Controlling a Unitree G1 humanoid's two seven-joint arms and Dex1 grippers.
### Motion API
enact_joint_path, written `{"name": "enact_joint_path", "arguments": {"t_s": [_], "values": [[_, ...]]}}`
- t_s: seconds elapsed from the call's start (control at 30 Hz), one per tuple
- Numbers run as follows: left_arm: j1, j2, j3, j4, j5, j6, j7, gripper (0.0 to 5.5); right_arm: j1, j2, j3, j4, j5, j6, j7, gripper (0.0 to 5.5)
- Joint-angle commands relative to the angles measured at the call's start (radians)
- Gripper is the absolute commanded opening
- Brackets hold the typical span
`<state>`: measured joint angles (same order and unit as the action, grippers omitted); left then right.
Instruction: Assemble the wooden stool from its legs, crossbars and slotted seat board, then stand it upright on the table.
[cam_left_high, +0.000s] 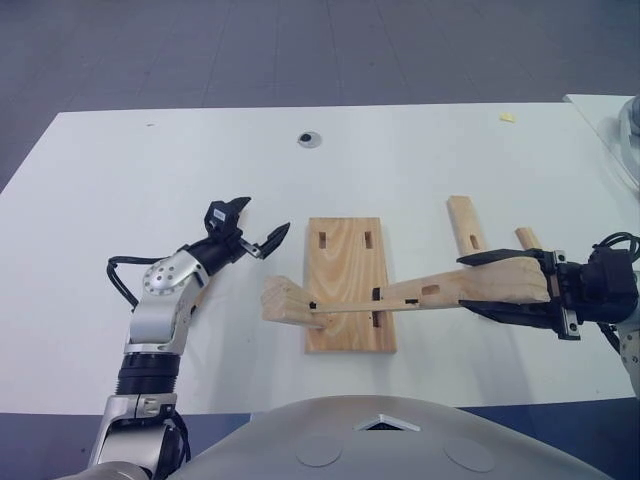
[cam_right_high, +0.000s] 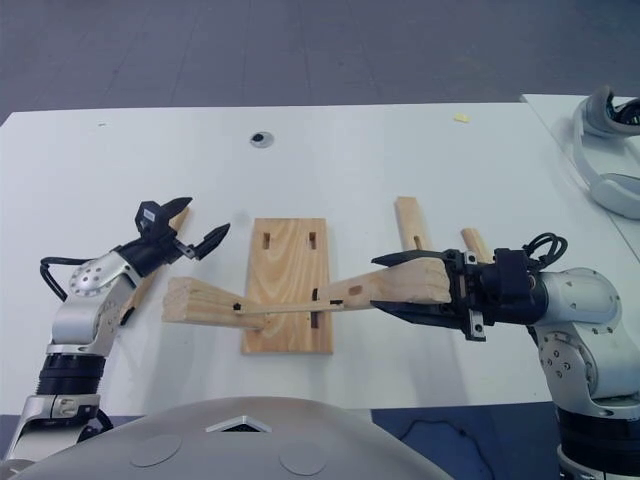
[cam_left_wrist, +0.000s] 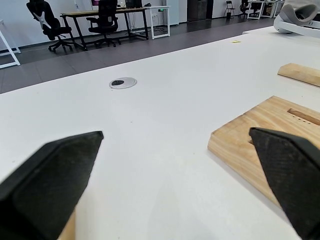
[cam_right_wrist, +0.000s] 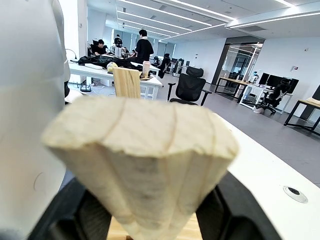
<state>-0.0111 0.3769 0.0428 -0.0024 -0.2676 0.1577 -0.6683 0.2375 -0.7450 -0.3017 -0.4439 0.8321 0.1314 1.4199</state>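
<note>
Head view: the right gripper (cam_left_high: 485, 283) clamps one end of the leg-and-crossbar frame (cam_left_high: 345, 305), which reaches out from it over the seat board (cam_left_high: 345, 245). The left gripper (cam_left_high: 266, 215) is spread wide and empty, just beside the board.

Left wrist view: the board lies ahead of the parted fingers (cam_left_wrist: 55, 175).

Right wrist view: the pale post beyond the gripped end is probably the far leg (cam_right_wrist: 127, 82).

Risk: a twist could work the thin crossbar joint loose, or the tenons could miss the slots.
</note>
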Motion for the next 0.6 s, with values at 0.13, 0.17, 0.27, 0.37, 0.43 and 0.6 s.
{"name": "enact_joint_path", "arguments": {"t_s": [0.13, 0.17, 0.27, 0.37, 0.43, 0.6], "values": [[0.027, 0.014, 0.022, -0.008, -0.003, -0.020, 0.003, 5.40, 0.093, -0.025, -0.003, -0.101, 0.014, 0.019, 0.026, 2.07], [0.034, 0.014, 0.024, -0.012, -0.002, -0.020, 0.005, 5.40, 0.113, -0.030, -0.008, -0.118, 0.024, 0.026, 0.031, 2.07], [0.057, 0.009, 0.025, -0.011, 0.004, -0.029, 0.011, 5.40, 0.142, -0.036, -0.022, -0.152, 0.050, 0.037, 0.027, 2.07], [0.077, -0.002, 0.014, -0.017, 0.012, -0.035, 0.020, 5.40, 0.129, -0.036, -0.024, -0.145, 0.053, 0.037, 0.017, 2.07], [0.074, -0.003, 0.011, -0.019, 0.009, -0.035, 0.022, 5.40, 0.137, -0.026, -0.017, -0.156, 0.050, 0.033, 0.005, 2.07], [0.068, 0.009, 0.013, -0.022, 0.003, -0.027, 0.015, 5.40, 0.179, 0.002, 0.005, -0.189, 0.005, 0.005, -0.035, 2.07]]}}
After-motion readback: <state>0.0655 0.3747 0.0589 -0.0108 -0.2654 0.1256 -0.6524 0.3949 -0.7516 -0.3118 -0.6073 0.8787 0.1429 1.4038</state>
